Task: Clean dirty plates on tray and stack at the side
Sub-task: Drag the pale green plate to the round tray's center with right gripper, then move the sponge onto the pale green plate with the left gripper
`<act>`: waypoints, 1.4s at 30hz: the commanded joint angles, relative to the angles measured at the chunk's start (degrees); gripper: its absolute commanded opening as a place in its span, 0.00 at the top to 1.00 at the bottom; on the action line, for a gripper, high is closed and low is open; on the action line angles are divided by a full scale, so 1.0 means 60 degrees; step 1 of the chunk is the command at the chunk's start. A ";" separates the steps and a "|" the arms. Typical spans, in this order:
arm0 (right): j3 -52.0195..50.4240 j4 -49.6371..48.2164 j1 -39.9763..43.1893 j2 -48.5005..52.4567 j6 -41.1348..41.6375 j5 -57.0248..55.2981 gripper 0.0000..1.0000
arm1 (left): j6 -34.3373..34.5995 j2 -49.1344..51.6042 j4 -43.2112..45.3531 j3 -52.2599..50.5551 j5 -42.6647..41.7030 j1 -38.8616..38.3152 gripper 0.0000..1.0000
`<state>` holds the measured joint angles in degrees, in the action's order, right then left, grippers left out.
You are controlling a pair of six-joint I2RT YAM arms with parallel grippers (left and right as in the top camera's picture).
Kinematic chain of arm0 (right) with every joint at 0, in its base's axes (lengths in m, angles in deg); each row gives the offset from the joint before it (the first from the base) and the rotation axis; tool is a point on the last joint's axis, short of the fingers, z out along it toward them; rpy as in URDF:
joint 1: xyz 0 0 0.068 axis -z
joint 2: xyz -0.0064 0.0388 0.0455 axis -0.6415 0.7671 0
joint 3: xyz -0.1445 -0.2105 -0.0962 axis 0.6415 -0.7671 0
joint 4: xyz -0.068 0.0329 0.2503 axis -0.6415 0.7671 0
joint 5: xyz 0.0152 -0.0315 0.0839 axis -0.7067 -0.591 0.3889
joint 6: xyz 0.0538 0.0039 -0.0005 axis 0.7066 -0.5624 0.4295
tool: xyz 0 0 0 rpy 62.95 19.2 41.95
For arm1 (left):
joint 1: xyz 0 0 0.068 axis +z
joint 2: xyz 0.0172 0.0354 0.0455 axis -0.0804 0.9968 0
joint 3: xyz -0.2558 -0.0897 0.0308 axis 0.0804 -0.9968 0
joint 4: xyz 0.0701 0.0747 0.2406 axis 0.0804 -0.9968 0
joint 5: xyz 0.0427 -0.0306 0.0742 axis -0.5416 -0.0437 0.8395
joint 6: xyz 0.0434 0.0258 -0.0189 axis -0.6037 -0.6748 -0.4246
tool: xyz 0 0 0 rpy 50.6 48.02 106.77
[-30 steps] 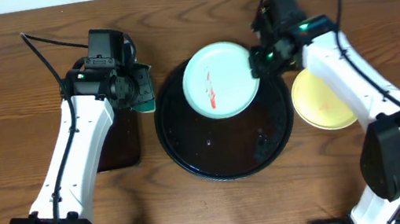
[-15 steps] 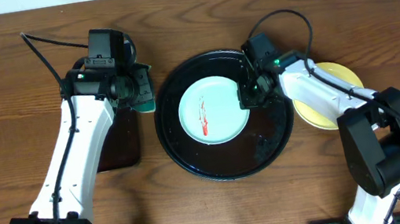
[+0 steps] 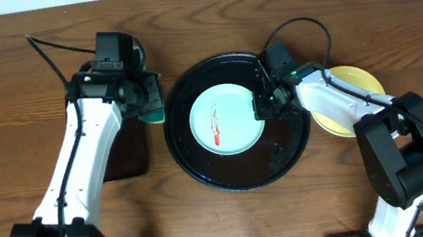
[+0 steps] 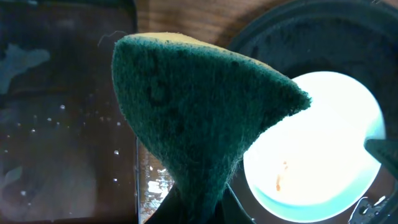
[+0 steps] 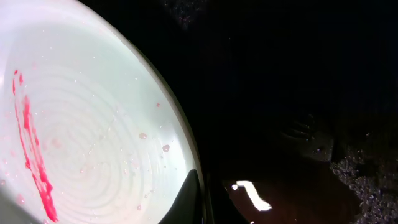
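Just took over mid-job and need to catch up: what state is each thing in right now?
mint-green plate: flat on the round tray, red smear on it, not wiped.
yellow plate: on the table right of the round tray, partly under the right arm.
round tray: holds one plate, wet in spots.
sponge: pinched, off the plate.
left gripper: shut on the sponge.
right gripper: shut on the mint-green plate's right rim.

Left hand (image 3: 149, 97) clamped on sponge (image 4: 199, 112), arm bent; right hand (image 3: 264, 105) low (wrist pitched down), grip unclear.

White-shelled left arm (image 3: 76, 168), white right arm (image 3: 333, 100), black joints and wrists, looping black cables (image 3: 298, 21)
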<state>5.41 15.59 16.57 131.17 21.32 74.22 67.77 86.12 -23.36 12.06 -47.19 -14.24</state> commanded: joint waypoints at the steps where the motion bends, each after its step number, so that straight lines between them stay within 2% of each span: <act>1: -0.0076 -0.0058 0.0004 0.0146 0.0117 -0.0025 0.99 | 0.0127 0.0302 0.0022 -0.0076 0.0109 -0.0335 0.93; 14: -0.0076 -0.0127 0.0015 0.0317 0.0146 0.0015 0.99 | 0.0127 0.0885 0.0153 -0.0076 0.0117 -0.1249 0.93; 42: -0.0076 -0.0404 -0.0182 0.0699 0.0685 0.0124 0.99 | 0.0127 0.1341 0.0157 -0.0076 0.0113 -0.1344 0.92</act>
<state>5.43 13.72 16.46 132.30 23.94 74.68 67.77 94.23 -22.20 12.06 -47.21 -21.71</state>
